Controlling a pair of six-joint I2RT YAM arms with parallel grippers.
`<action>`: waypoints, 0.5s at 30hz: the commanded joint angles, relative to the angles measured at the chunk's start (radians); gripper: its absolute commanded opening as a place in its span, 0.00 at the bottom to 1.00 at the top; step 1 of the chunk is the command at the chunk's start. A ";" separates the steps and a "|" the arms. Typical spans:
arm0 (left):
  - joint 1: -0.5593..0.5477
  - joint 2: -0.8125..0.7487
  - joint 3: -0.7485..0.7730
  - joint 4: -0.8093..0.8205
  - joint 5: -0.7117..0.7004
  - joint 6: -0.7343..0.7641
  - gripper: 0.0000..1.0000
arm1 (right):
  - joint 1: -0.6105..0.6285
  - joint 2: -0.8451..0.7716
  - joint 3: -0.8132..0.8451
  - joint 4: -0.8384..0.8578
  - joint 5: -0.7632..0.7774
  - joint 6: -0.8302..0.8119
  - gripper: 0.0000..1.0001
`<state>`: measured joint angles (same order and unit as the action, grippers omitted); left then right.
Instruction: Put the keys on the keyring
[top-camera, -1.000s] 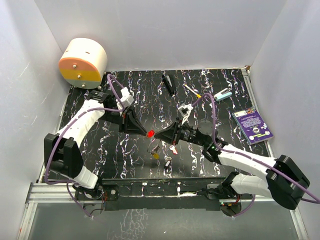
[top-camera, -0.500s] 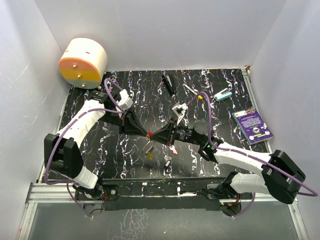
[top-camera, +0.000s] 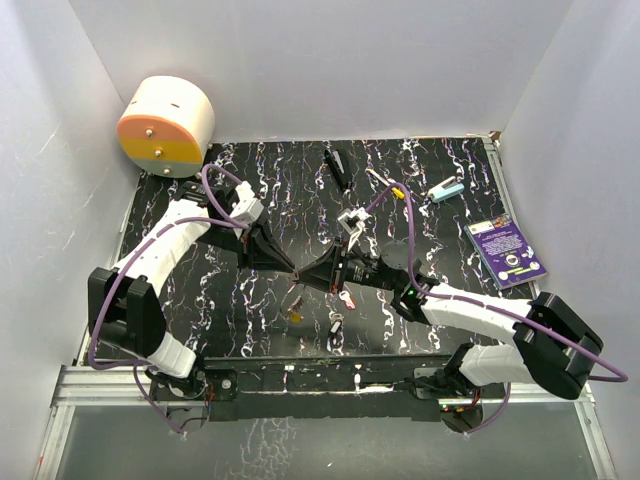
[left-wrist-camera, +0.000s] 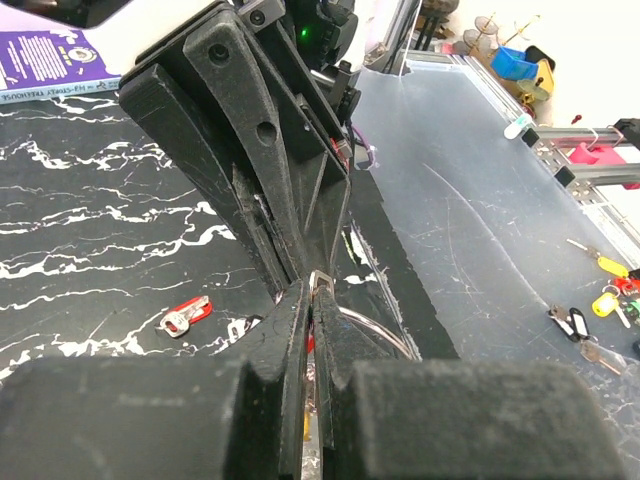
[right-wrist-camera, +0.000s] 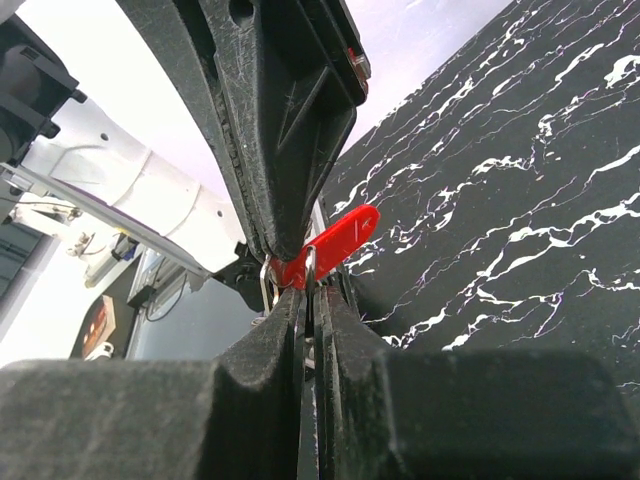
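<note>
My left gripper and right gripper meet tip to tip above the middle of the mat. In the left wrist view the left gripper is shut on a red-headed key, with red showing between its pads. In the right wrist view that red key sticks out of the left jaws. The right gripper is shut on the thin wire keyring, which touches the key. A curve of the ring shows in the left wrist view. A yellow key hangs below the tips. A pink key and a black key lie on the mat.
A round orange and cream drum stands at the back left. A long black bar, a white stick with a yellow tip, a teal item and a purple card lie at the back and right.
My right gripper has moved left to the left gripper's tip, so the gap between them has closed. The hanging yellow key has shifted left with it. The left arm has barely moved.
</note>
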<state>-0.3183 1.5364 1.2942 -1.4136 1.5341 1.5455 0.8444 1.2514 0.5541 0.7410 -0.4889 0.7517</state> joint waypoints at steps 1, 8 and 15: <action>-0.004 -0.039 -0.007 0.000 0.073 0.105 0.00 | 0.021 -0.005 0.046 0.196 -0.015 0.032 0.08; -0.004 -0.039 -0.006 -0.001 0.031 0.192 0.00 | 0.020 0.003 0.027 0.277 -0.031 0.062 0.08; -0.008 -0.032 0.013 -0.001 -0.028 0.243 0.00 | 0.019 0.016 0.018 0.354 -0.057 0.085 0.08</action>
<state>-0.3183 1.5223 1.2896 -1.4445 1.5528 1.6939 0.8452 1.2839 0.5484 0.8288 -0.4908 0.7982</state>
